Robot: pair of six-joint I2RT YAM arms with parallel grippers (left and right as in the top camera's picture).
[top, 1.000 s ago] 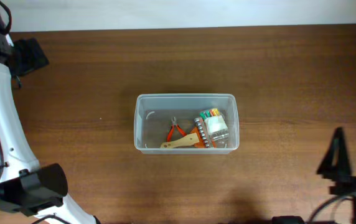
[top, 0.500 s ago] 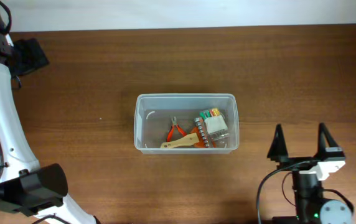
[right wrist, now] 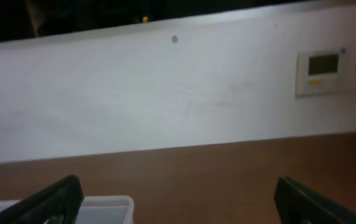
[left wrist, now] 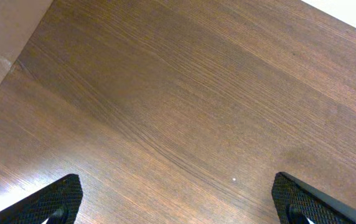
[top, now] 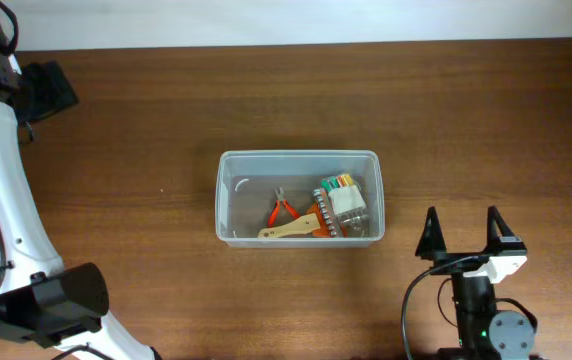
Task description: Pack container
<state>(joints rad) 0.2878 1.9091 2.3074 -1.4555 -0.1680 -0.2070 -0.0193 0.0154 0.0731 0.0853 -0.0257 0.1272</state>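
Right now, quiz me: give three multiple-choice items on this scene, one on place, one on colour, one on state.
1. The right gripper is: A inside the container; B outside it, past its right end; C left of it.
2. The pliers' handles are: A blue; B orange; C black.
3. The right gripper is: A open; B shut on pliers; C shut, empty.
Answers: B, it stands over bare table; B, orange shows inside the container; A, its fingers stand apart.
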